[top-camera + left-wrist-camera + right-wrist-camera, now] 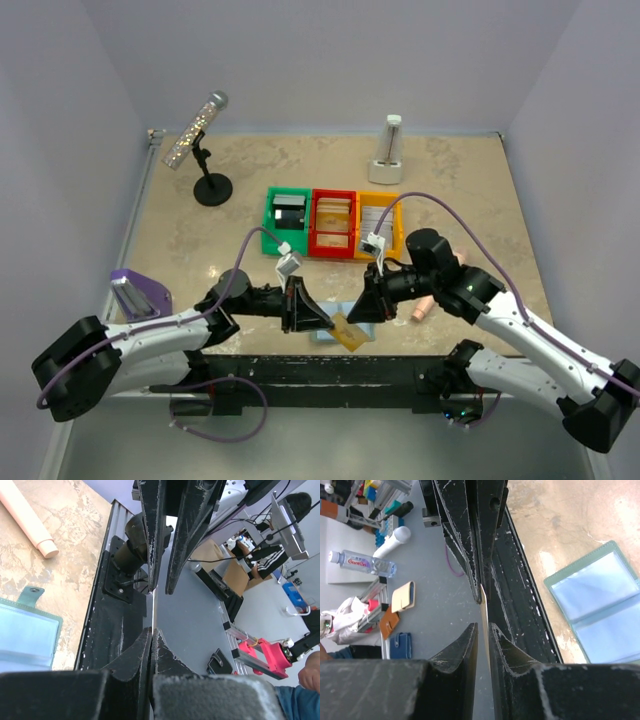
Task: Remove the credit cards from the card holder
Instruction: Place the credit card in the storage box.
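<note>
A tan credit card (350, 334) is held face-up above the table's near edge, between both grippers. My left gripper (326, 322) (151, 633) is shut on the card's thin edge (152, 611). My right gripper (356, 312) (482, 626) faces it from the other side. Its jaws stand slightly apart around the card (483, 598), with a gap showing on one side. The pale blue-grey card holder (320, 337) (25, 635) (600, 605) lies open and flat on the table just below, its clear pockets up.
Green (287, 222), red (333, 222) and yellow (378, 225) bins stand in a row mid-table with cards inside. A pink tube (421, 308) (25, 515) lies by the right arm. A microphone stand (205, 160), a white stand (387, 150) and a purple holder (135, 292) sit around.
</note>
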Action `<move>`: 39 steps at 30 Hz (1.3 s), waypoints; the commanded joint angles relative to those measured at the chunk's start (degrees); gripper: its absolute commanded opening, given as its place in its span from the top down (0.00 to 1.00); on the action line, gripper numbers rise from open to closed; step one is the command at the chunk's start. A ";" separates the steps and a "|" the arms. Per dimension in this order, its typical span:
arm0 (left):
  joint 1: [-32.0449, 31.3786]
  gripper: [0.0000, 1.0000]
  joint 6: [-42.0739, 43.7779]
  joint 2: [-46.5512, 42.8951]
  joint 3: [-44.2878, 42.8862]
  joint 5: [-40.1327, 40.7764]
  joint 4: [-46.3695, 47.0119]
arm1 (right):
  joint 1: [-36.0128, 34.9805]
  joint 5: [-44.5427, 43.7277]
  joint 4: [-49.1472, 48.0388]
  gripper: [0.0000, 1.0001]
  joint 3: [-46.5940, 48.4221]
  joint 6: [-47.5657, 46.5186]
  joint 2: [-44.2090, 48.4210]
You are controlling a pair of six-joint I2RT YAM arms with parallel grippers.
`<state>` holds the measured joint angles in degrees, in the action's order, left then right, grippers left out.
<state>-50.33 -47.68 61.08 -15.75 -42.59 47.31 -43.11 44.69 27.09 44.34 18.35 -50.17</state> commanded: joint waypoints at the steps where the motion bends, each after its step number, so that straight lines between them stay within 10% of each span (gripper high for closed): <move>1: -0.04 1.00 -1.19 -1.75 1.60 2.24 5.86 | -0.04 2.42 -3.72 0.81 -0.57 1.78 0.25; 39: 0.23 1.00 -2.77 -3.16 3.53 4.80 9.29 | -0.04 1.63 -1.95 0.82 -2.24 0.81 -0.28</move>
<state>-50.26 -50.39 58.48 -12.38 -38.46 52.69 -43.07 44.82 26.11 42.59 19.31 -51.37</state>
